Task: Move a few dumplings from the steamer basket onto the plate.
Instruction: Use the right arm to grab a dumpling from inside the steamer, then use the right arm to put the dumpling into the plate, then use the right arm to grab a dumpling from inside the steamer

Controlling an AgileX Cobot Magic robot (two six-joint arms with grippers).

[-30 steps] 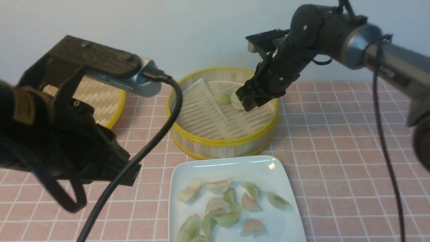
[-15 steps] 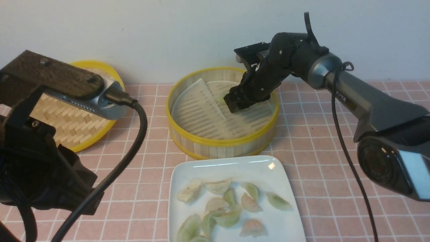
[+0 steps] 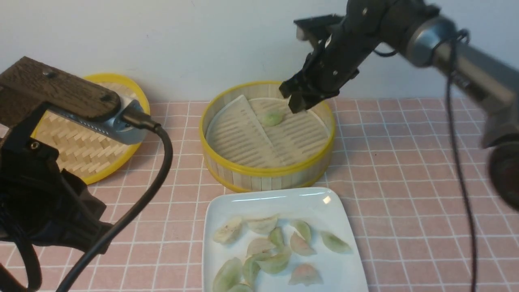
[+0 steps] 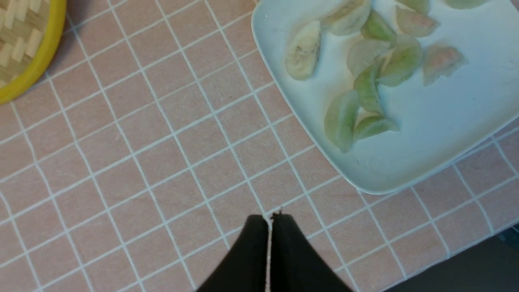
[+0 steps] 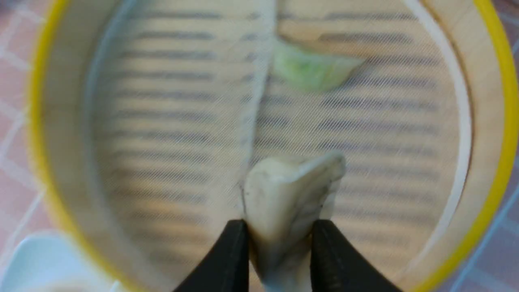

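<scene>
The steamer basket [image 3: 267, 172] stands at mid-table with one pale green dumpling [image 3: 272, 118] on its slatted liner. My right gripper [image 3: 299, 103] hangs above the basket's back part, shut on a whitish dumpling [image 5: 290, 202]; the green dumpling lies above it in the right wrist view [image 5: 310, 71], inside the basket [image 5: 492, 162]. The white plate [image 3: 267, 200] in front of the basket holds several dumplings [image 3: 275, 247]. My left gripper [image 4: 271, 217] is shut and empty above the tablecloth, beside the plate [image 4: 405, 170].
The flat woven lid [image 3: 87, 142] with a yellow rim lies at the back left, partly behind my left arm; its edge shows in the left wrist view [image 4: 28, 61]. A pink tiled cloth [image 3: 405, 170] covers the table. The left arm's cable [image 3: 158, 170] loops in the foreground.
My right gripper went down into the basket, closed on the whitish dumpling and has risen with it. The green dumpling stays. The left arm has shifted lower left.
</scene>
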